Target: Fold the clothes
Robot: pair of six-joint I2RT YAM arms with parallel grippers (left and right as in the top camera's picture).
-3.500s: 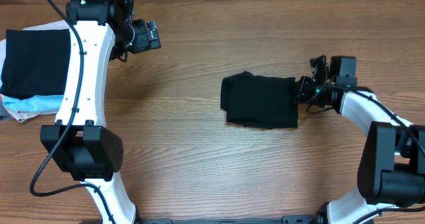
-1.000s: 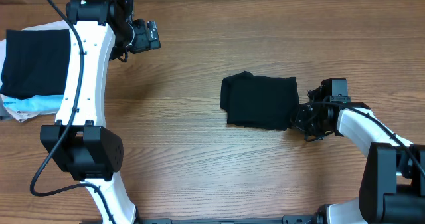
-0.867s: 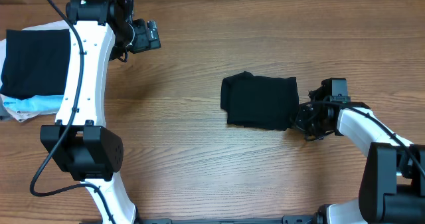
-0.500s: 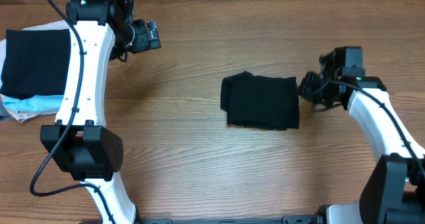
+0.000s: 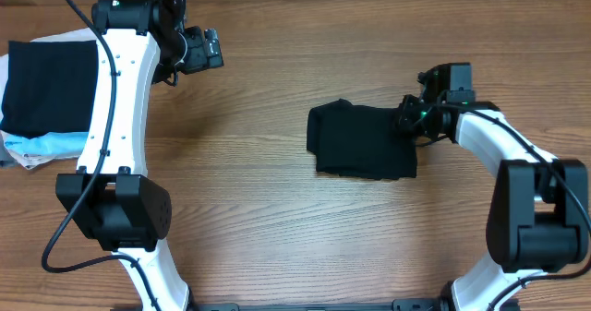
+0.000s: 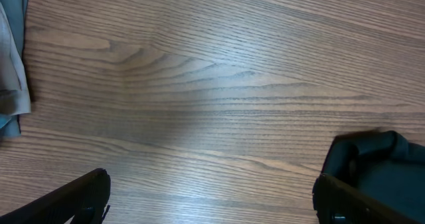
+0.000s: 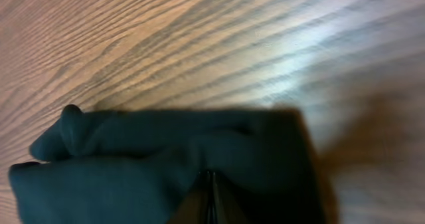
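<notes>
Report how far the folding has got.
Done: the black T-shirt lies folded into a compact rectangle mid-table. In hand: the right claw, shut, sits at its right edge, perhaps tidying it. The left claw hangs open, idle. Left: probably moving it onto the stack of folded garments.

Folded black fabric T-shirt (image 5: pixel 362 142) mid-right on wooden table (image 5: pixel 268 228); right gripper (image 5: pixel 406 119) perhaps touching its right edge; folded-garment stack (image 5: pixel 46 89) far left.

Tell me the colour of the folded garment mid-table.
The garment is black, clearest in the overhead view.
</notes>
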